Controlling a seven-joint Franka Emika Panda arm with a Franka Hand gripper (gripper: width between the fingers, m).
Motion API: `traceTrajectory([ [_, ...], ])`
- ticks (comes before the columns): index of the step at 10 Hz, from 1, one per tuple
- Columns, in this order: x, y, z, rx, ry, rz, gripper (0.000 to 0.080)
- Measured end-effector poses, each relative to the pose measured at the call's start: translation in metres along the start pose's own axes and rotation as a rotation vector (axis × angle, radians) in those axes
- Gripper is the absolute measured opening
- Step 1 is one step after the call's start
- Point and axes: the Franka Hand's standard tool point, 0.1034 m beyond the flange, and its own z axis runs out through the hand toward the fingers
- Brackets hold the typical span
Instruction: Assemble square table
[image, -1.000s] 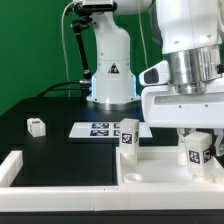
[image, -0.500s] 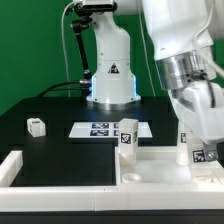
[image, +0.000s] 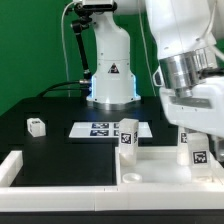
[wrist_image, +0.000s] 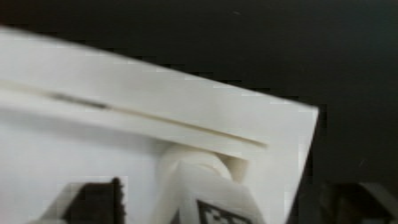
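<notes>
The white square table top (image: 155, 168) lies rim-up at the exterior view's lower right. One tagged white leg (image: 128, 136) stands upright at its far left corner. A second tagged leg (image: 196, 150) stands at its far right corner. My gripper (image: 196, 130) hangs right over that second leg. In the wrist view the dark fingers (wrist_image: 98, 200) stand either side of the leg (wrist_image: 210, 190) with a gap on each side, so my gripper (wrist_image: 222, 205) looks open around it. A small loose leg (image: 36, 126) lies on the black table at the exterior view's left.
The marker board (image: 98, 129) lies flat behind the table top. A long low white rail (image: 50, 176) runs along the front left. The arm's white base (image: 110, 70) stands at the back, before a green wall.
My hand has swung round over the right leg. One second ago its fingers flanked the leg at the same height. The leg stays upright on the slab.
</notes>
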Motion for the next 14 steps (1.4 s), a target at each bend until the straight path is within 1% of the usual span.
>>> traceTrajectory([
  [1,0.002,0.001,0.000,0.000,0.003,-0.039,0.0586],
  [2,0.002,0.001,0.001,-0.005,0.006,-0.133,0.0637],
  [3,0.003,0.001,0.000,-0.007,0.008,-0.204,0.0646],
  [4,0.004,0.001,0.000,-0.015,0.013,-0.302,0.0646],
  [5,0.007,-0.001,-0.005,-0.048,0.043,-0.535,0.0646],
  [6,0.011,-0.001,-0.006,-0.066,0.052,-0.735,0.0649],
  [7,0.012,0.000,-0.005,-0.069,0.050,-0.762,0.0619],
  [8,0.011,0.000,-0.004,-0.069,0.051,-0.727,0.0619],
  [10,0.011,0.001,-0.004,-0.069,0.051,-0.715,0.0349],
  [11,0.012,0.002,-0.004,-0.070,0.051,-0.678,0.0349],
  [12,0.012,0.002,-0.004,-0.068,0.054,-0.604,0.0287],
  [14,0.013,0.002,-0.004,-0.063,0.059,-0.440,0.0288],
])
